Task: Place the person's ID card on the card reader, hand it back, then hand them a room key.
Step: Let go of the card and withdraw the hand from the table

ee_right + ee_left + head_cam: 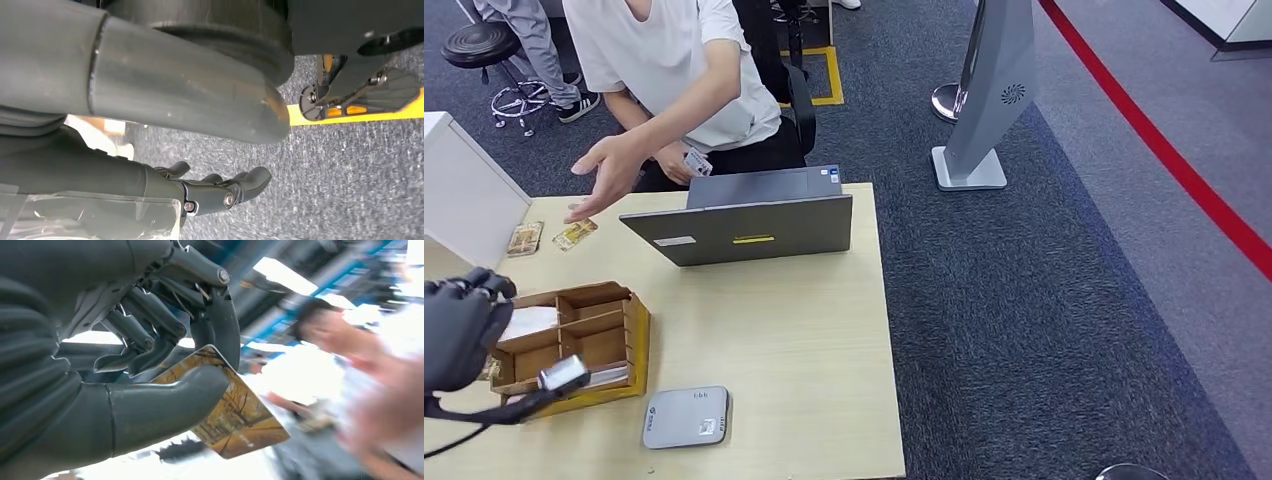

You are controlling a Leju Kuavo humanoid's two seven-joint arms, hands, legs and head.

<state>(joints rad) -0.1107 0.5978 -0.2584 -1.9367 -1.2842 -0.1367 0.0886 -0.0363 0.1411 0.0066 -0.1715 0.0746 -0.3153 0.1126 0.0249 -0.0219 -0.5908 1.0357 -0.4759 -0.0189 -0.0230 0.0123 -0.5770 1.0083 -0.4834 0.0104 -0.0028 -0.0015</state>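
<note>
**Room key card held for handover**

Item: a thin rectangular card with a brown and gold printed picture [235,420], judged to be the room key. It was pinched between the thick grey thumb and the dark fingers [220,325] of the left hand [459,330], which hovered beside the table's left edge, just beside the box.

Recipient: a person in a white shirt, seated behind the far edge, with an open hand [609,170] held palm-up above the far left corner.

Handling advice: carry the card toward that palm with the pinch firm, free end leading, and release only once the person has taken hold.

Right hand [220,192]: hung over grey carpet, fingers loosely curled and apart, holding nothing.

Containers: a brown cardboard divider box [574,335] near the left edge, with something pale in one compartment; other contents could not be told.

Also on the light wooden table [814,330]: a flat grey card reader [686,417] by the near edge, a grey laptop [749,225], and two similar cards [549,237] at the far left corner.
</note>
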